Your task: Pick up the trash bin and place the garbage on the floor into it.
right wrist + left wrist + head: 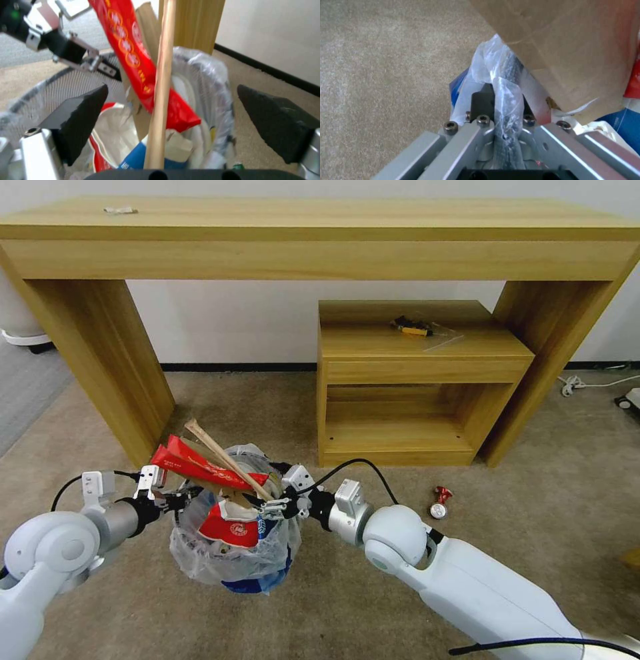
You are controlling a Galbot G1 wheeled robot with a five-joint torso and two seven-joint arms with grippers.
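One red can point(439, 503) (head view) on floor point(547, 527)

stick point(227, 459) blocking bin mouth, floor point(547, 513) open

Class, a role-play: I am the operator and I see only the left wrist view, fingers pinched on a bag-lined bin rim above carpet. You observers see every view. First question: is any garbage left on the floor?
Observer: Yes. A red can lies on the carpet, on the robot's right of the trash bin.
Operator: Where is the right gripper?
Observer: The right gripper is open at the rim opposite the left gripper, with the stick between its spread fingers.
Operator: What pokes out of the bin?
Observer: That stick and a red wrapper.
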